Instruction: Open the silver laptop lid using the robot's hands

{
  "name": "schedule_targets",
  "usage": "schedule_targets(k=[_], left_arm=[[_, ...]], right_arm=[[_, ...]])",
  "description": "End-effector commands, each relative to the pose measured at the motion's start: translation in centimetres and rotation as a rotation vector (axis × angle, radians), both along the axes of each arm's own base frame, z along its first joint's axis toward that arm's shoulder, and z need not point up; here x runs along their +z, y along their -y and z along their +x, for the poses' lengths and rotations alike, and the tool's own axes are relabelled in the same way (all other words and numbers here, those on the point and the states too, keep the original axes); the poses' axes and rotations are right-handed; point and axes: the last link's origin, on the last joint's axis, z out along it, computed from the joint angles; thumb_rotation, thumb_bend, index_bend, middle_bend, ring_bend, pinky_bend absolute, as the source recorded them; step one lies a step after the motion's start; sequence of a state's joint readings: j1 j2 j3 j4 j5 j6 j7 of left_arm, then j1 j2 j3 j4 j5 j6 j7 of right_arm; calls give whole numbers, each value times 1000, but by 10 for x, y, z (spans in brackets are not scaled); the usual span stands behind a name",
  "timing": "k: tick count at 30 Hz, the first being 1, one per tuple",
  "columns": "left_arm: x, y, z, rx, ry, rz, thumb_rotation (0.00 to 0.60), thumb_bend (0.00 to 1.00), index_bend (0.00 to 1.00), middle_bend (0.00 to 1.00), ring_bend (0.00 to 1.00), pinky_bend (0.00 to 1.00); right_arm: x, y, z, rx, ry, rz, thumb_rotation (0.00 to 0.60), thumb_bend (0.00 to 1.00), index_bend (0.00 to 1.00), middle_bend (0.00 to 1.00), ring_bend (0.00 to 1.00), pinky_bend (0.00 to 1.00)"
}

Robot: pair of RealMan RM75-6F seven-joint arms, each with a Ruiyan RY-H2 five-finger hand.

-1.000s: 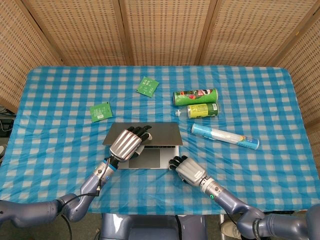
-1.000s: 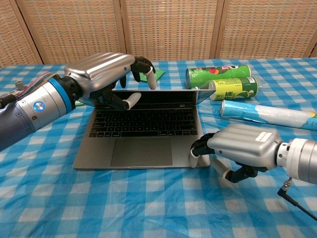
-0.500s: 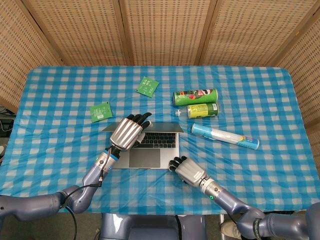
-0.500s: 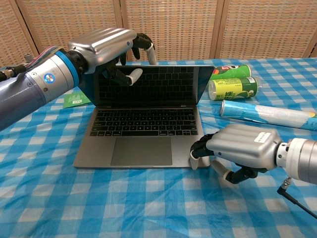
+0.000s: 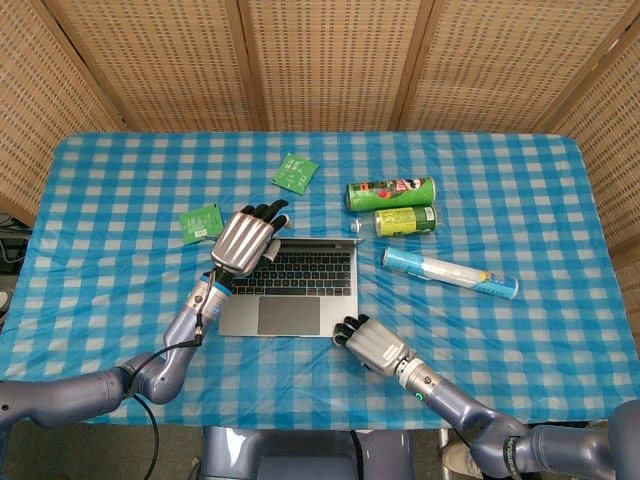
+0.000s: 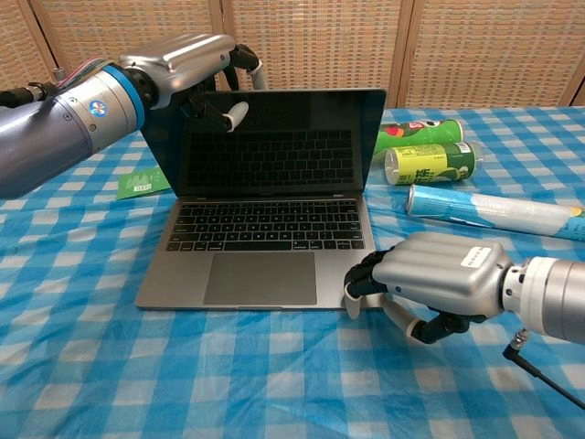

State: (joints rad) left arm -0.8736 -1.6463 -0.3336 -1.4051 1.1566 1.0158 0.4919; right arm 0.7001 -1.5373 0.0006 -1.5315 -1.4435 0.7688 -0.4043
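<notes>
Bench (image 5: 120, 180), covered by a blue-and-white checked cloth, carries every item shown. The silver laptop (image 6: 260, 242) sits near the front centre of the bench with its lid (image 6: 274, 137) raised to roughly upright, the dark screen facing the robot, so the opening appears nearly complete. The base is a stiff metal slab, judged moderately heavy yet free to slide on the cloth; the lid is thin, rigid and smooth, turning on a stiff hinge, and its screen face is judged fragile. The best hold is therefore the upper edge of the lid near a corner, with the base steadied at a front corner.

Left hand (image 6: 187, 64) grips the lid at its top left corner, fingers curled over the upper edge and thumb on the screen side. Right hand (image 6: 430, 283) rests on the bench with fingers curled, its fingertips (image 6: 355, 291) touching the front right corner of the base; it grasps nothing.

Right of the laptop lie a blue tube (image 5: 450, 272), a green chip can (image 5: 390, 192) and a smaller green can (image 5: 405, 220). Two green packets (image 5: 202, 222) lie behind and to the left.
</notes>
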Motion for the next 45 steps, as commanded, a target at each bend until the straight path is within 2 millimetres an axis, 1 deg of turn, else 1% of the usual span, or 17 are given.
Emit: schedule_targets(k=[1,21,27,33,45], left_arm=[[1,-5,-1,12,0,4,600,541,378,198,292,374],[7,-37,-6,107,36,33,600,540,377,198,292,366],[10,-48,-7,130,22,53,600,540,369,198,288,343],[15,-57,-14,162,5,71,600,540,367,198,283,341],[24,-71,-29,213,19,90,600,540,366,197,283,341]], right_arm=[[0,0,-1,-1,-7,0,600,929,345,323,222,352],[0,-1,-2,17,-28,13,600,922,348,326,224,352],[1,-1,-2,25,-33,10,600,920,348,326,224,352],[3,1,-4,21,-42,6,600,921,348,326,224,352],[0,1,-6,16,-50,9,600,917,348,326,224,352]])
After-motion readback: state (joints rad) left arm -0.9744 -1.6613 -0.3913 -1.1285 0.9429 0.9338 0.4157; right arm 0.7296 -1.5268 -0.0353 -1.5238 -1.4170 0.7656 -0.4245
